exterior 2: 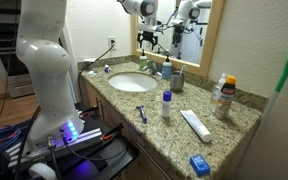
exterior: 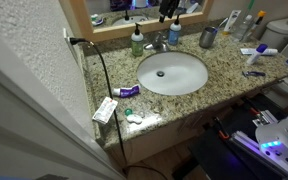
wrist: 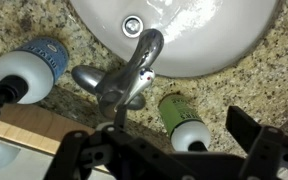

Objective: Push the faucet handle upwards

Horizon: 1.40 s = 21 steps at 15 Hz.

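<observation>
Beside one sink (wrist: 219, 40), one faucet handle (wrist: 119, 88) stands between one blue bottle (wrist: 34, 62) and one green bottle (wrist: 181, 118); the hand (wrist: 169, 150) is open.

Speckled granite vanity counter (exterior 2: 239, 125) spreads beneath the claw (wrist: 169, 150), a wood-framed mirror (exterior 2: 216, 45) just behind it on a cream wall (exterior 2: 84, 25).

You could read no text, brand or number in any view. Any print on the flat white cardboard box (exterior: 105, 110) at the left edge of the speckled granite worktop (exterior: 224, 75) was too small. Labels on the blue plastic bottle (wrist: 44, 57) and the green-and-white soap bottle (wrist: 174, 110) were blurred.
</observation>
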Available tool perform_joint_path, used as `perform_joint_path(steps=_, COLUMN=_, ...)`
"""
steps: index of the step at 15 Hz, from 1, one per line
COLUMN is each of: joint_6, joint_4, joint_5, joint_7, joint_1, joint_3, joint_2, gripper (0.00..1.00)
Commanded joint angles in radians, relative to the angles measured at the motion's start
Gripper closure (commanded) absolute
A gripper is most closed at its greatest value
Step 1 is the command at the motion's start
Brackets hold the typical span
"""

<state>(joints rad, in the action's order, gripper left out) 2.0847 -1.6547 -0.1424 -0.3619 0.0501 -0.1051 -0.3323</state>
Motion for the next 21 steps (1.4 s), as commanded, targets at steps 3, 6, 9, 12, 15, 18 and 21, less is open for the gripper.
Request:
perform_joint_path(steps=3, joint_6=0.021, joint_4=0.012, joint_5=0.007, joint_7=0.110, joint_1=-0.002, joint_3=0.013, joint_2=-0.065, gripper=0.00)
perform_joint_path(steps=6, joint_6=0.086, joint_4=0.005, joint_5=-0.009, joint_7=0.274, joint_1=0.003, joint_3=0.031, joint_2=-0.133, gripper=0.00)
perform_joint_path(steps=9, joint_6=0.099, joint_4=-0.002, joint_5=-0.007, joint_7=0.292, joint_1=-0.005, joint_3=0.023, joint_2=-0.141, gripper=0.00)
perform_joint_path(steps=12, joint_6=0.127, joint_4=0.003, joint_5=-0.016, joint_7=0.332, joint_1=-0.004, joint_3=0.025, joint_2=-0.173, gripper=0.00)
perform_joint_path(steps=15, joint_6=0.127, joint_4=-0.002, joint_5=-0.011, joint_7=0.330, joint_1=-0.001, joint_3=0.024, joint_2=-0.168, gripper=0.26)
perform_joint_path(steps=18, joint_6=0.115, joint_4=0.004, joint_5=-0.002, joint_7=0.334, joint_1=0.005, joint_3=0.027, joint_2=-0.168, gripper=0.48)
perform_joint_path(steps=21, joint_6=0.117, joint_4=-0.011, joint_5=0.011, joint_7=0.332, joint_1=0.011, joint_3=0.027, joint_2=-0.153, gripper=0.68)
